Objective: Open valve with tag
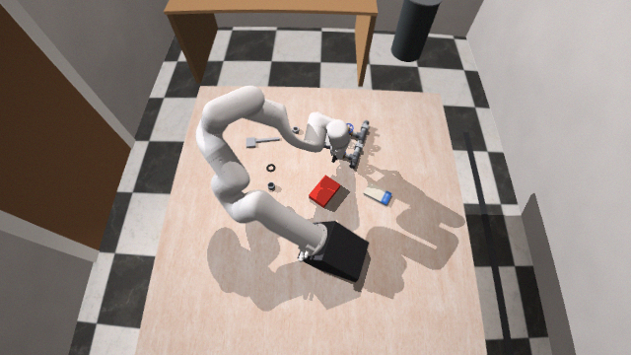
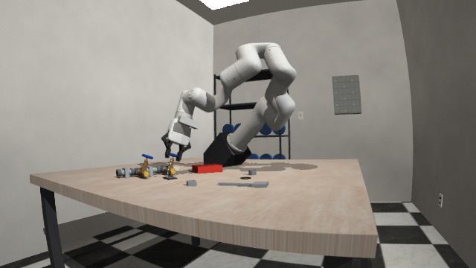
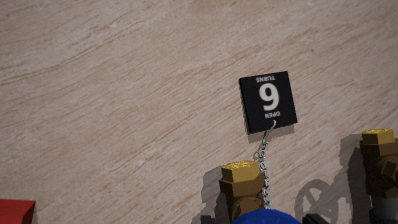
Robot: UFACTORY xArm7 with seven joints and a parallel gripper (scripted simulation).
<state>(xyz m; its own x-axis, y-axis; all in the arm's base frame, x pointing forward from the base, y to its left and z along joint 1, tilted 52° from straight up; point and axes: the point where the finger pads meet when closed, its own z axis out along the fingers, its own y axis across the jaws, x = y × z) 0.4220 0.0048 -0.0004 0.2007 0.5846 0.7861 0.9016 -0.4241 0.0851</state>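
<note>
A grey pipe with two brass valves lies on the table. The nearer valve has a black tag chained to it, reading "OPEN 6 TURNS". The chain runs from the tag to the valve. My gripper points down over this valve and is open just above its blue handwheel, seen only as a rim at the bottom edge of the wrist view. The tag also shows in the side view. The second valve stands to the left in the side view with its own blue handwheel; its brass body is at the wrist view's right edge.
A red block and a white and blue box lie in front of the pipe. A grey T-shaped tool, a black ring and small grey nuts lie to the left. The arm's black base sits mid-table.
</note>
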